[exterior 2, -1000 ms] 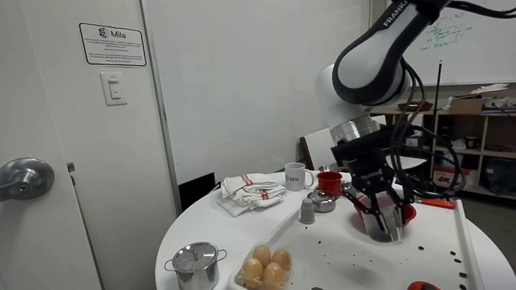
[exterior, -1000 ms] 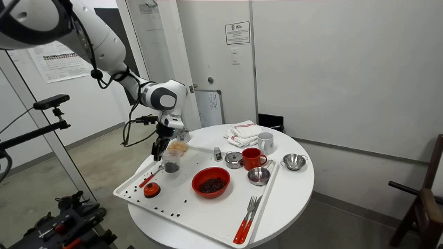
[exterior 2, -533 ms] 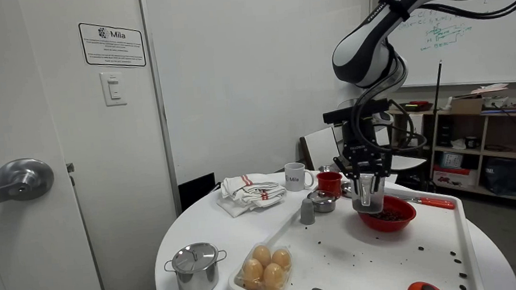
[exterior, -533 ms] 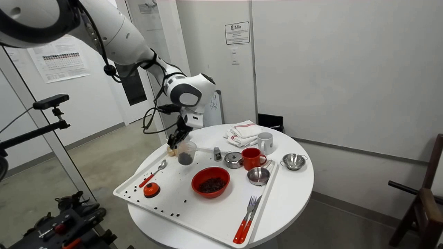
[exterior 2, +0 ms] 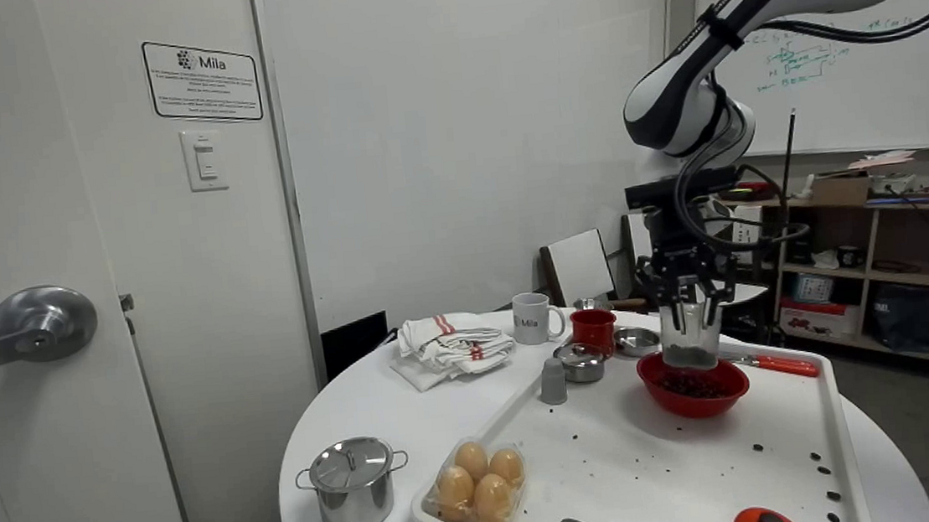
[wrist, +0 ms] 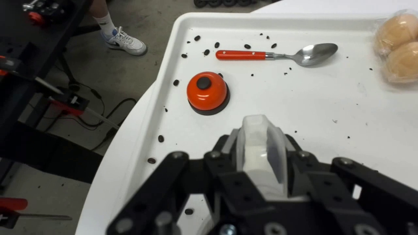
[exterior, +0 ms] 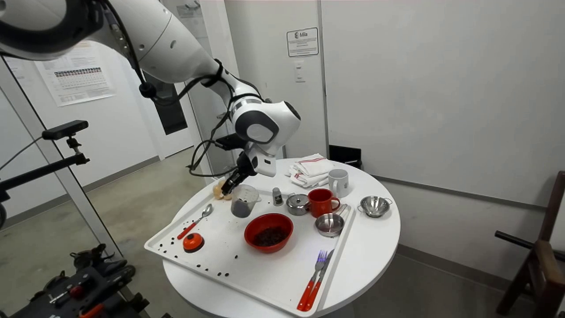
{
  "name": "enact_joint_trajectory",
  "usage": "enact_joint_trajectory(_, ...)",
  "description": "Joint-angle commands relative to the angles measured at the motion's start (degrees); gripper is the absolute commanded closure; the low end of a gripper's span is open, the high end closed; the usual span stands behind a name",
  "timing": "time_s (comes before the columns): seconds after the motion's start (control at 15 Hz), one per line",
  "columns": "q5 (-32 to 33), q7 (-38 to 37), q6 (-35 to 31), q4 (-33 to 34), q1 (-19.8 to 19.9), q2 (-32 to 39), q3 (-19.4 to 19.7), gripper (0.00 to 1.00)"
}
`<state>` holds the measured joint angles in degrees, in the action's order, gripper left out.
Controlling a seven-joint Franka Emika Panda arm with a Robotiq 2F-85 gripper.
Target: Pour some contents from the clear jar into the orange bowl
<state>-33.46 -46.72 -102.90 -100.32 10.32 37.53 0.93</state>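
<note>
The clear jar [exterior: 245, 198] holds dark contents at its base and leans slightly, mouth toward the orange bowl. In an exterior view my gripper [exterior: 227, 191] holds it above the tray, left of and behind the bowl [exterior: 265, 221]. In an exterior view the jar [exterior 2: 691, 346] overlaps the bowl [exterior 2: 700, 407] in the picture, with the gripper [exterior 2: 693, 312] above. The bowl stands on the tray with dark beans inside. In the wrist view my gripper [wrist: 260, 143] is shut on the jar's pale handle [wrist: 255, 130]; the jar's body is mostly hidden, the bowl out of view.
The white tray [exterior: 247, 274] also bears a red-orange bell-like thing [exterior: 193, 242], a spoon [wrist: 315, 54], packed eggs [exterior 2: 484, 486], a grey shaker [exterior 2: 552, 381], and a fork and knife [exterior: 311, 291]. A red cup [exterior: 321, 203] and silver pans stand right of the bowl.
My gripper has carried the jar across toward the bowl, rightward in one exterior view and upward in another. The jar leans a little more now. The bowl has not moved.
</note>
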Motion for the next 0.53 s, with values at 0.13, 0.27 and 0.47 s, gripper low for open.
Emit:
enact_joint_trajectory(0.13,-1.15,3.51,1.94,-0.62,-1.11,0.27,2.99,0.74)
enact_joint_trajectory(0.27,-1.3,3.67,1.9,-1.07,-1.08,0.27,3.21,0.87)
enact_joint_trajectory(0.47,-9.46,-0.78,-2.54,0.0,-0.81,2.51,2.47,0.87)
